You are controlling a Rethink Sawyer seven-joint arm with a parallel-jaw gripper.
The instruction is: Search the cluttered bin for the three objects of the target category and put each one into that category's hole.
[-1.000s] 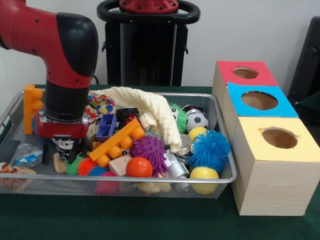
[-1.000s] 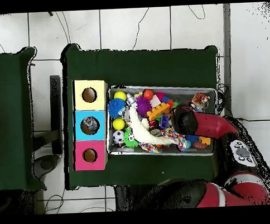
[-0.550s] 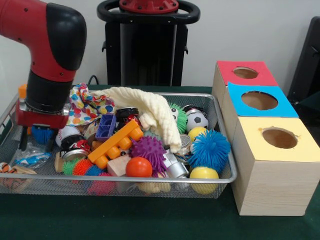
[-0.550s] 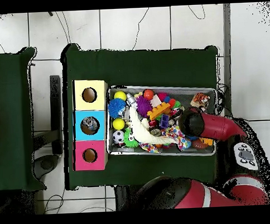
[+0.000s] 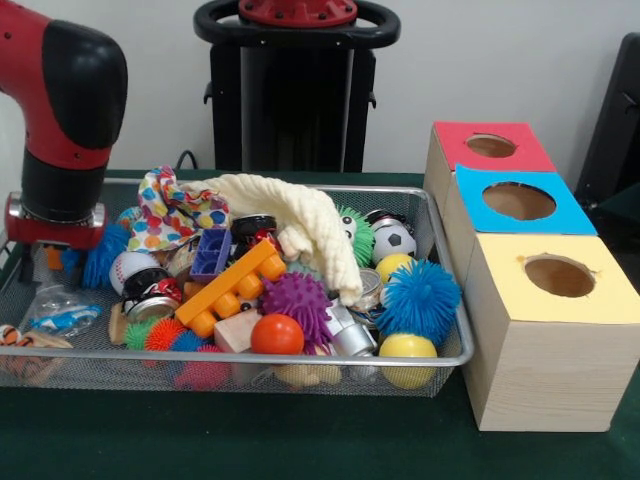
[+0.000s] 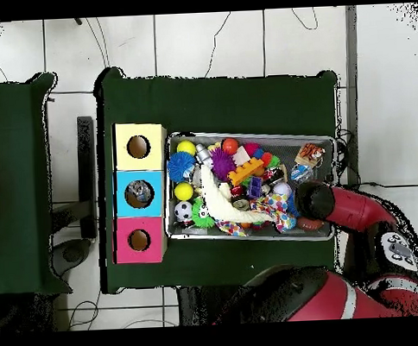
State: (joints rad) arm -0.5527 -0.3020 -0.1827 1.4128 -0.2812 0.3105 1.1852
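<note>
Arm (image 5: 62, 110) sits at the far left end of the wire bin (image 5: 300, 357), its gripper (image 5: 50, 262) low by the left wall; jaws mostly hidden behind the mesh & wrist, so can't tell how far open or if anything's held. A blue spiky ball (image 5: 100, 258) sits just right of the gripper, touching or nearly, can't tell which. Bin is packed: cream cloth (image 5: 300, 225) draped across the middle, polka-dot cloth (image 5: 175, 212) at far left-centre, baseball (image 5: 130, 268) beside it. Orange block strip (image 5: 235, 285) lies diagonal w/ a purple block (image 5: 213, 253) at its far end. Purple spiky ball (image 5: 298, 303) centre, orange ball (image 5: 277, 335) near it at the front. Right end: big blue spiky ball (image 5: 420, 297), yellow ball (image 5: 408, 352) at near-right corner, soccer ball (image 5: 394, 240) toward the far right. Right of the bin stand 3 boxes in a row: yellow-top box (image 5: 555, 330) nearest, blue-top box (image 5: 520, 205) mid, red-top box (image 5: 488, 150) farthest, each w/ a round hole on top. Overhead view: arm (image 6: 335, 205) at the bin's end away from the boxes.
</note>
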